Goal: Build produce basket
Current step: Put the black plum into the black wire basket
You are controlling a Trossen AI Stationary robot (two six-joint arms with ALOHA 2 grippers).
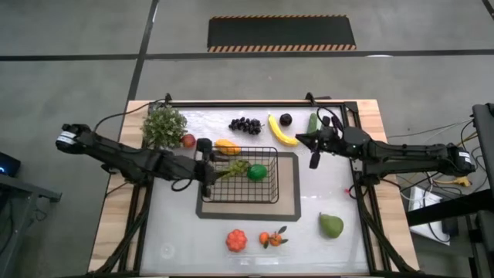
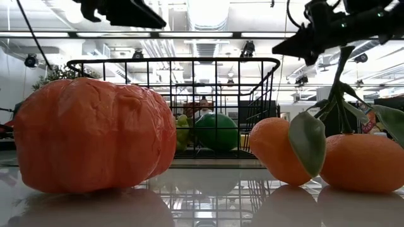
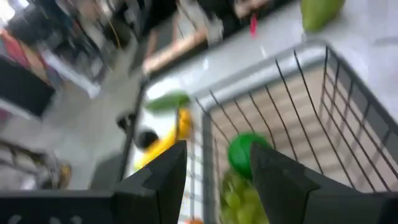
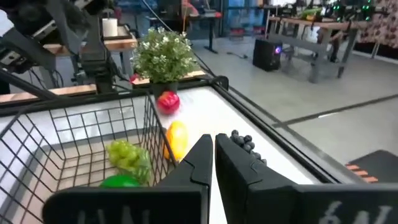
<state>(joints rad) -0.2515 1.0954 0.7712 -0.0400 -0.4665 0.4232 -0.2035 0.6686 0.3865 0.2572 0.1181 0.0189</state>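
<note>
My left gripper (image 1: 207,171) hangs over the left edge of the black wire-mesh basket (image 1: 266,197), jaws apart and holding nothing, I think because it is dropping food there. A round green fruit (image 1: 257,172) and pale green grapes (image 1: 234,168) lie inside. My right gripper (image 1: 315,157) is moving near the yellow banana (image 1: 281,131), jaws shut. A green pear (image 1: 331,225) and an orange pumpkin (image 1: 236,241) sit out on the tabletop (image 1: 324,193), so the job looks far from done.

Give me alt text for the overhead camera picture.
Seen from above, the left gripper hangs open over a black wire basket holding green grapes and a green round fruit. The right gripper is shut nearby.
</note>
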